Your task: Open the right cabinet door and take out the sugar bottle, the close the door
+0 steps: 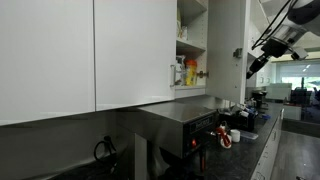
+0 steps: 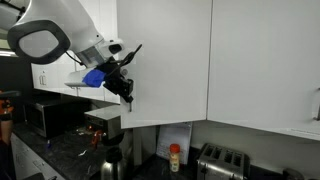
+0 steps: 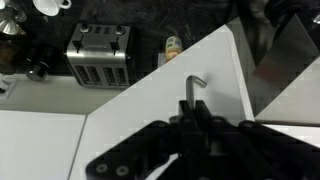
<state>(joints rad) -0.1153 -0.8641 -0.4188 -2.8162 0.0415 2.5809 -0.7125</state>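
Gripper point(image 3: 196, 120) — at right cabinet door point(image 3: 218, 68) handle point(image 3: 193, 90)

**Black gripper right up at the door handle**

Low centre of the frame, the black two-finger gripper point(image 3: 193, 118) has its fingertips drawn together at the slim silver bar handle point(image 3: 192, 88) of the plain white flat-panel cabinet door point(image 3: 150, 110), though a firm clamp can't be made out. Upper left, a silver metal toaster point(image 3: 100, 45) sits on the dark countertop point(image 3: 150, 18), with a small yellowish bottle point(image 3: 173, 44) just beside it.
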